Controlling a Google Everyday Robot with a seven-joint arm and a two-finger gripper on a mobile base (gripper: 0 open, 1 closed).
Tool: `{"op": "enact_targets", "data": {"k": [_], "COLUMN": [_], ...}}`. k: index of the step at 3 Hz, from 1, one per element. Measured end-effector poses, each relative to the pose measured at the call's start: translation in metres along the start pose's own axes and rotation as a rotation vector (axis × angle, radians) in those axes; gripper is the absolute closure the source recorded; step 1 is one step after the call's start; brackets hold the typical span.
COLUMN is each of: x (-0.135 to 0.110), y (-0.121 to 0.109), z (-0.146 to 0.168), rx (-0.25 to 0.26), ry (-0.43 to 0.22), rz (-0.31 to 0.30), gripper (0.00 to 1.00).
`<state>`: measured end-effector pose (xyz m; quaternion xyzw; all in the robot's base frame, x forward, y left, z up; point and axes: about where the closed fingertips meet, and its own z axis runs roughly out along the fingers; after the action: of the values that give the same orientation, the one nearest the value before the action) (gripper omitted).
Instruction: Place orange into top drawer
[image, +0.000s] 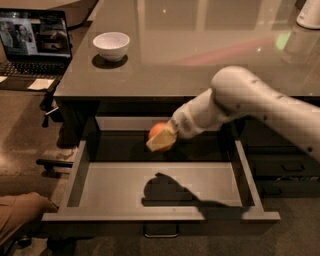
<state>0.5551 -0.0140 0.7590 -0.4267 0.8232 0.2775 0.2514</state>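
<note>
A small white round bowl (111, 45) sat on the glossy grey tabletop (200, 55), well apart from the gripper (159, 140) below the table's front edge. An open black laptop (32, 42), its screen lit, stood at far left. Narrow dark stacked drawers (292, 167) sat at right.
</note>
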Motion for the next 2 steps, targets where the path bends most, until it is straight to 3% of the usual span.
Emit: {"op": "enact_targets", "data": {"k": [1, 2], "x": [0.03, 0.052], "y": [0.013, 0.018], "z": [0.057, 0.097], "rx": [-0.008, 0.017], "ry": [0.023, 0.037], "rz": [0.017, 0.039], "gripper": [1.0, 1.0]}}
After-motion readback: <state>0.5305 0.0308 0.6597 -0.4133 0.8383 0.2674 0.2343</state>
